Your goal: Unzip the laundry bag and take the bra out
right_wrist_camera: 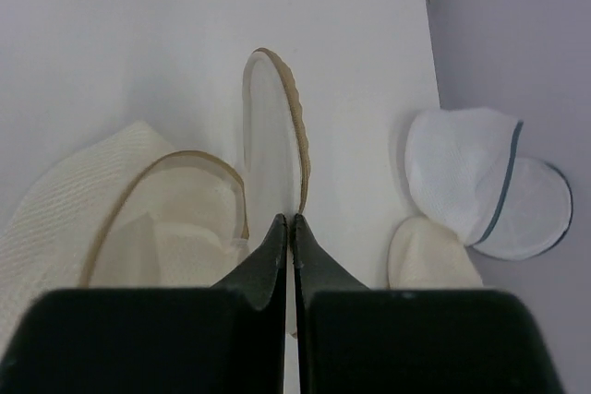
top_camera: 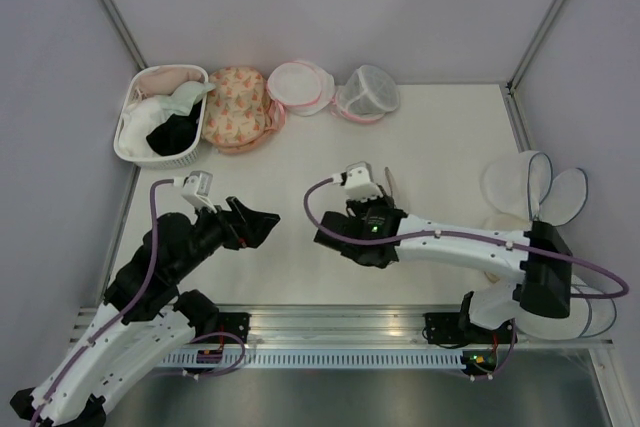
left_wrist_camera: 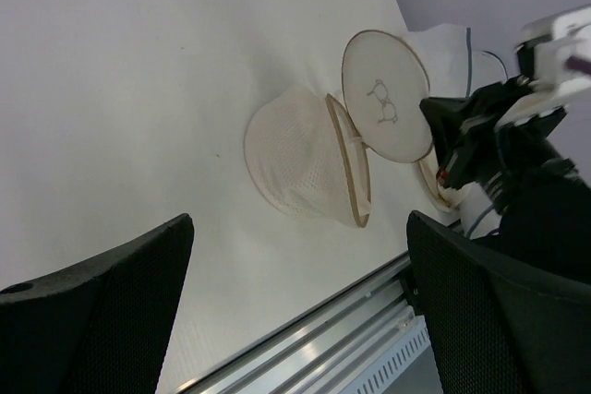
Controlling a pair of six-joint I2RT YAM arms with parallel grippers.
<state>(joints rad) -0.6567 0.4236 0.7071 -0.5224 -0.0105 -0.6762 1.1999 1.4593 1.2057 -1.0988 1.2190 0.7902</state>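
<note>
Right end effector [right_wrist_camera: 291,226] pinches the open laundry bag [right_wrist_camera: 65,219] by its upright lid

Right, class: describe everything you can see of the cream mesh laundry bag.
The laundry bag is cream-white mesh with beige zip trim. It is unzipped: its dome lies on its side on the white table, and the round lid, bearing a small black line drawing, stands swung open. The shut right hand meets the lid's rim.
</note>
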